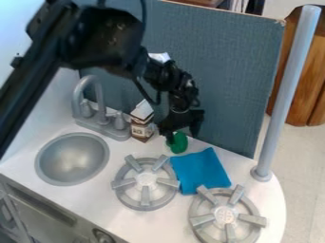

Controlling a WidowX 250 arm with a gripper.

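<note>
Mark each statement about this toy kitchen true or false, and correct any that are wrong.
1. The end effector is at the green object. True.
2. The blue cloth lies in the sink. False: it lies on the counter, by the burners.
3. A carton stands near the faucet. True.
4. There are four burners. False: there are two.
5. The grey pole stands right beside the sink. False: the burners lie between them.
6. The sink is round. True.
</note>
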